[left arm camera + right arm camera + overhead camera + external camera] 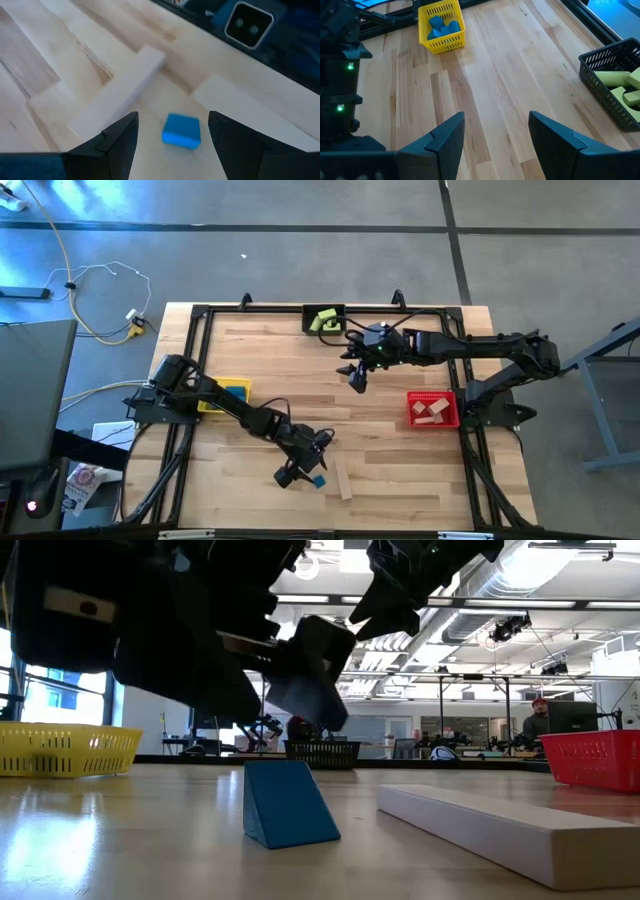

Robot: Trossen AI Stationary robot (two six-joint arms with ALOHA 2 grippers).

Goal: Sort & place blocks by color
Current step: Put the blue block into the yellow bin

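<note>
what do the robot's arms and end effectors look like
Both arms are dark, nearly black, jointed links with black cables running along them. Each end effector, the left end effector and the right end effector, has two dark, flat, wedge-shaped fingers. Small green lights glow on the right arm's wrist.

Overhead camera straight down on the whole table (400,470), low camera at tabletop level close in front of the blue block (285,802), left wrist camera close above that block, right wrist camera facing the yellow bin (441,27)
</note>
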